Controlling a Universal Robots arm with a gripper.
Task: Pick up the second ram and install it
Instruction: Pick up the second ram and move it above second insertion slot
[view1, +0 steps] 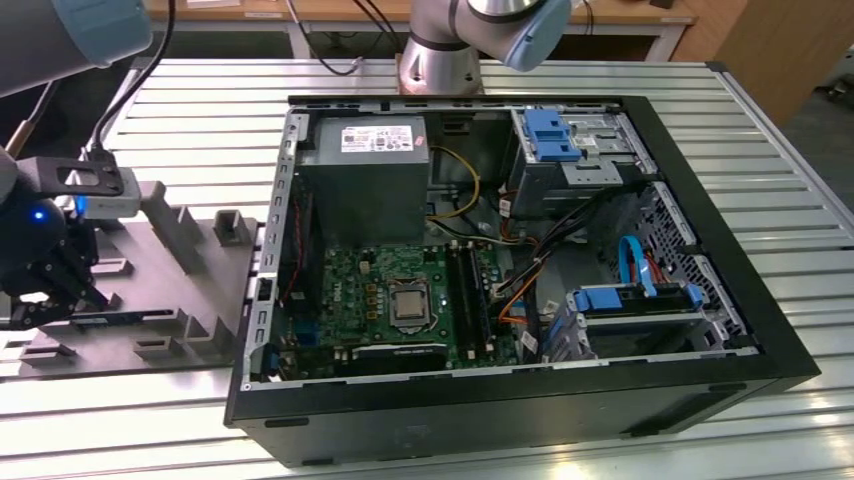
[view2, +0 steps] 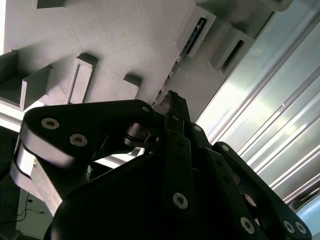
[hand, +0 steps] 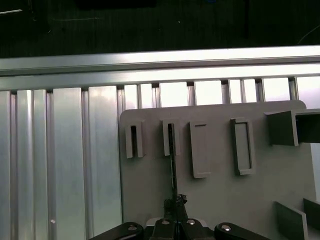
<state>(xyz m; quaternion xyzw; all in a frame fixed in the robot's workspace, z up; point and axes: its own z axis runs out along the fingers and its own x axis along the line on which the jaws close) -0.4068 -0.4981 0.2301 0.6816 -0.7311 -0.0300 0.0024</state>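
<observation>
I work over a table of ribbed aluminium slats (view1: 747, 110), with a wooden bench top (view1: 627, 15) and dark cables behind it at the back of the room. My grey, blue-capped arm (view1: 481, 30) rises from the table's far edge.

The biggest thing on the slats is an open black metal computer case (view1: 534, 420) lying on its side. Inside it are a grey power supply box (view1: 360, 190) and a green motherboard (view1: 354, 290). The only writing I can find is a white printed label (view1: 378, 138) on the power supply.

Beside the case, on the exterior view's left, lies a flat grey plastic fixture plate (view1: 174, 250) with raised slotted blocks.

My black linkage gripper (view1: 74, 300) hangs low over that plate. The second ram (hand: 173, 165), a thin blue-green circuit-board stick, stands on edge in one of the plate's narrow slots. In the first wrist view it appears edge-on as a dark line running straight into my fingertips. My gripper's fingers are drawn together and pinch the stick's near end in both wrist views.
</observation>
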